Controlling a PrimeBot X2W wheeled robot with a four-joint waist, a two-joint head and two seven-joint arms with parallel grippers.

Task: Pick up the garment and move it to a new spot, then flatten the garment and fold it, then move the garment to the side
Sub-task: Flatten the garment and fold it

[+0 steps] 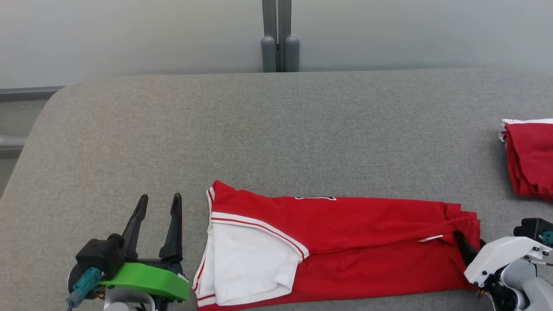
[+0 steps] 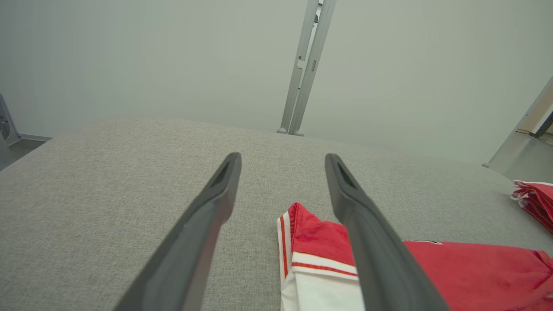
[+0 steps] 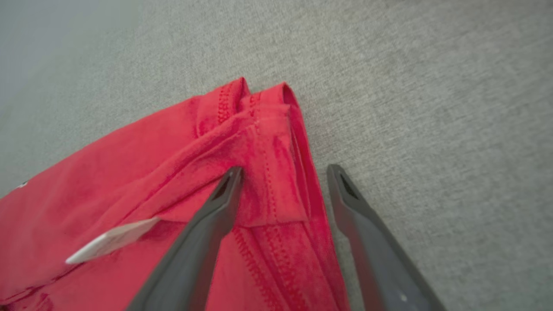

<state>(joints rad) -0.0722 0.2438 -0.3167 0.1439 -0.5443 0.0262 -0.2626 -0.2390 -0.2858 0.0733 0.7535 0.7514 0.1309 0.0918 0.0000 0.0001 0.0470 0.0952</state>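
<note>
The garment (image 1: 345, 242), a red shirt with white sleeve and trim, lies in a long doubled-over band along the near side of the grey table (image 1: 302, 129), running from left of centre out to the right. The left gripper (image 1: 160, 196) sits just beside its left end, fingers spread wide with nothing between them. Over on the right, the right gripper (image 3: 285, 169) hangs at the hemmed end, fingers wide too: one over the cloth, the other over bare table, the stitched edge between them.

This looks like light, limp jersey. It'll drape and sag the moment it's lifted, and the stacked layers could slide apart. The doubled hem at the right corner and the trimmed edge at the left look like the firmest places to pinch, all layers together.

Hard to call: whether that right finger touches the fabric or only hovers. The shirt's near edge is cut off at the bottom of the head view. A dark mark on the far fold is unreadable. A white tag (image 3: 112, 239) pokes out. A second red pile (image 1: 529, 157), far right, is cropped.
</note>
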